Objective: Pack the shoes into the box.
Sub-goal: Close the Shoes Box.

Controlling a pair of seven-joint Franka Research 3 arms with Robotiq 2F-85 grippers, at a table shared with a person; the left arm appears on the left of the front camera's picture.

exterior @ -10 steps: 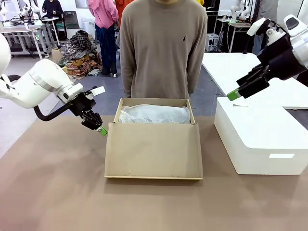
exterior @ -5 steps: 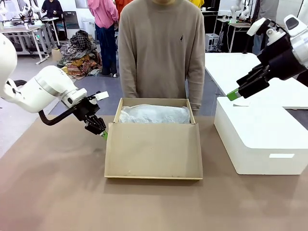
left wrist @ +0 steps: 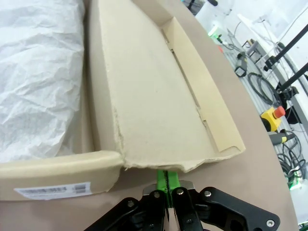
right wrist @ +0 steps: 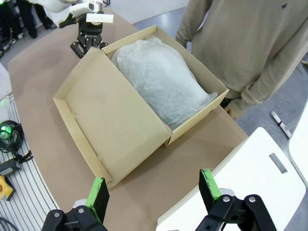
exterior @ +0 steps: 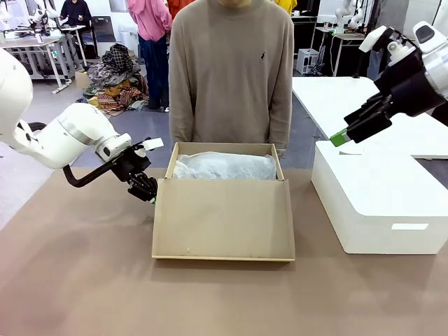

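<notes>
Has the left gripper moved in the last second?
Yes. The left gripper, jaws shut, has edged right toward the shallow tan cardboard shoebox, now reaching its left lid corner.

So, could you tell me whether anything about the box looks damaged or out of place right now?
Slightly. The shoebox lid has a ragged, torn-looking edge near the hinge corner, right where the shut left gripper meets it. Otherwise the tissue paper sits neatly inside the shoebox.

Closed left tool [exterior: 148, 195] at open box's [exterior: 223, 218] left edge.
</notes>
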